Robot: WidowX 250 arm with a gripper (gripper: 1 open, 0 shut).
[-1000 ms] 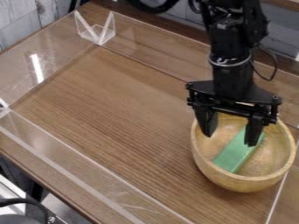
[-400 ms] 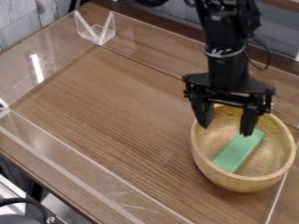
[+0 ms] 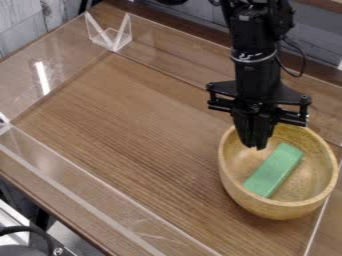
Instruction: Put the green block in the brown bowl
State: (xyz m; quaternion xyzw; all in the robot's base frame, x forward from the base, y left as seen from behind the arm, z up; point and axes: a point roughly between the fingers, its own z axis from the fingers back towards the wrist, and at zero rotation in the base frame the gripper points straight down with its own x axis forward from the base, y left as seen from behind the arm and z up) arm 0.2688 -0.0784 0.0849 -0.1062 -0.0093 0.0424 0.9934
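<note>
The green block (image 3: 274,170) lies slantwise inside the brown bowl (image 3: 238,190), which sits at the right front of the wooden table. My gripper (image 3: 255,138) hangs just above the bowl's far left rim. Its two black fingers are pressed together and point straight down with nothing between them. The block lies free, below and to the right of the fingertips.
A clear plastic wall (image 3: 80,190) runs around the wooden tabletop (image 3: 120,110). A small transparent stand (image 3: 110,33) sits at the back left corner. Black cables hang behind the arm at the top right.
The gripper has risen out of the bowl, shifted slightly left, and its fingers have gone from wide open to shut. The green block stays in the bowl.
</note>
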